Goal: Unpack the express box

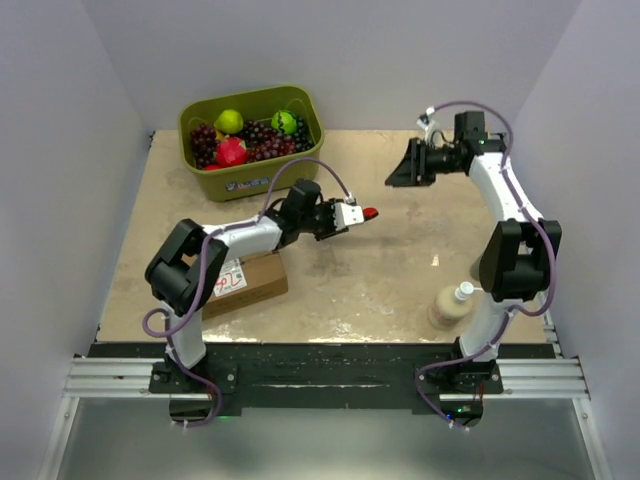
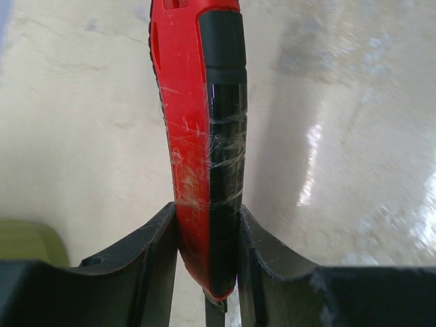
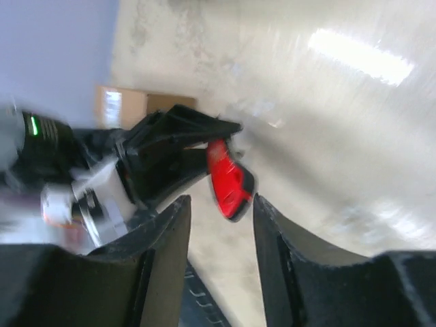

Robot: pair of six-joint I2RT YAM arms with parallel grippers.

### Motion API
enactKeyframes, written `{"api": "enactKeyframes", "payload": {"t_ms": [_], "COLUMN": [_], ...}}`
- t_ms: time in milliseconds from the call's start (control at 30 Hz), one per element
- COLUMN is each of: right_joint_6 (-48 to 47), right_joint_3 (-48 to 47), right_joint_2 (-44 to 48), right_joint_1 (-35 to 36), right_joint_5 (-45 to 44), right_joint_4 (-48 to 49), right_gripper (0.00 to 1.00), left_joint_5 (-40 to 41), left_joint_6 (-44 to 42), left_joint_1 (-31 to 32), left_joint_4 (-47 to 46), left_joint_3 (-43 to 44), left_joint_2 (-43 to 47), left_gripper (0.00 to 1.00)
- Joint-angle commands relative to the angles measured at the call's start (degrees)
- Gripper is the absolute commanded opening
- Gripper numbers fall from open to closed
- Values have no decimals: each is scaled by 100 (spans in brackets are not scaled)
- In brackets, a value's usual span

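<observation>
**Left hand clamped on the tool, express box down by my left arm**

So my left hand [image 1: 354, 215] is out over the middle of the table [image 1: 400, 280], closed tight on a red and black plastic tool [image 2: 204, 136] wrapped in clear tape. In the left wrist view the tool runs straight up the frame, pinched between both dark fingers [image 2: 153, 255], red side on the left and black side on the right. From the top view only its red tip pokes out past the hand, pointing toward the right of the frame.

My right hand [image 1: 400, 165] is in the upper right of the top view, near that red tip but apart from it. Its fingers [image 3: 167, 245] are partly spread with nothing between them. The right wrist view is blurry, and the red tool shows beyond the gap.

The express box [image 1: 250, 280], brown corrugated cardboard with a white label and red handwriting, lies on the table in the lower left of the top view, partly hidden under my left arm. I can't tell if its flaps are open.

Also around: an olive-green plastic bin [image 1: 255, 180] of fruit in the upper left, and a beige plastic bottle with a white cap [image 1: 450, 305] standing in the lower right.
</observation>
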State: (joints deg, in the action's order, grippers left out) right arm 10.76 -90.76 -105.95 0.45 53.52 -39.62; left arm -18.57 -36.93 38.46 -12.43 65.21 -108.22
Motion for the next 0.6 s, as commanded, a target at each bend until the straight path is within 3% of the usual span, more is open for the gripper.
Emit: {"api": "enactKeyframes", "payload": {"t_ms": [0,33,100,133,267,367,567], "right_joint_6": [-4179,-5571,-6591,-7257,-7570,-8124,-8301], "right_joint_3": [-1812,-1918,-1692,-1421,598,1278,1202], "right_joint_2": [232,302,809,1074,2296,2825,2739], "right_joint_1": [-27,182,533,918,1606,2037,2258], "right_joint_5": [317,4,-419,-665,-1492,-1756,-1810], "right_joint_4": [-2099,-2442,-2885,-2850,-1394,-1198,-1504], "right_gripper": [66,75,88,99,99,99,94], "left_joint_5": [-2193,-2534,-2765,-3045,-3495,-3715,-3900], "left_joint_6": [-200,-314,-543,-622,-667,-763,-834], "left_joint_1": [-339,-356,-356,-374,-444,-541,-567], "left_joint_4": [2180,2696,3156,3750,4266,4476,4600], "left_joint_3": [869,931,1176,1335,1644,1714,1741], "left_joint_2": [407,442,451,338,249,179,153], "left_gripper": [0,0,0,0,0,0,0]}}
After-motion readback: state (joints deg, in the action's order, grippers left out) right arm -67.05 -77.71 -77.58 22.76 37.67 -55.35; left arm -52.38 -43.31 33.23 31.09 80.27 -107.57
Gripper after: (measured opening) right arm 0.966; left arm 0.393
